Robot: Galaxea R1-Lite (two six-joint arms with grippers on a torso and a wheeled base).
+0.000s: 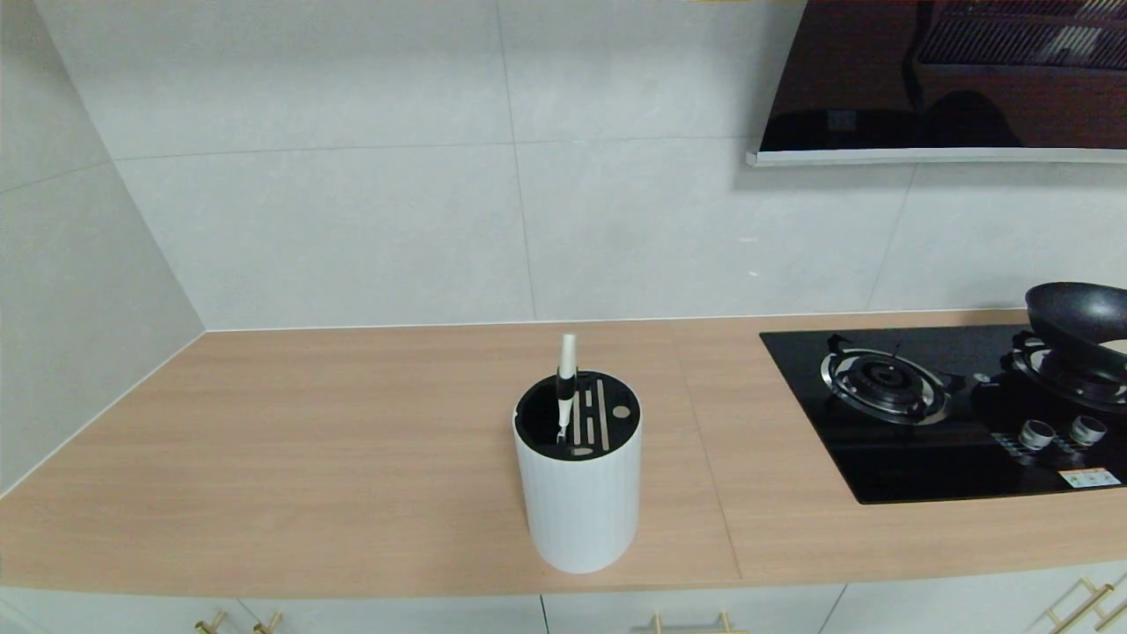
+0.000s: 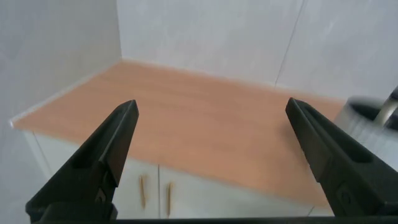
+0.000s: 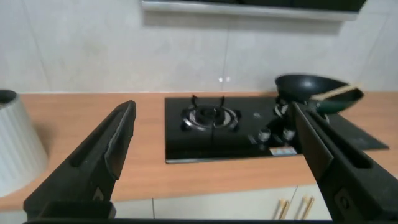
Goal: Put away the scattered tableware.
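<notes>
Countertop (image 1: 308, 458), head view: one utensil (image 1: 566, 379) stands in holder (image 1: 581, 502).

Wooden counter (image 1: 308, 458): white holder (image 1: 581, 502), black hob (image 1: 880, 467).

The left gripper (image 2: 211, 106) has two matte black fingers (image 2: 102, 155). They are long wedges that narrow to blunt tips, with flat inner faces and a faint sheen along the edges. The right gripper (image 3: 212, 111) has fingers (image 3: 99, 165) of the same black, tapered build.
</notes>
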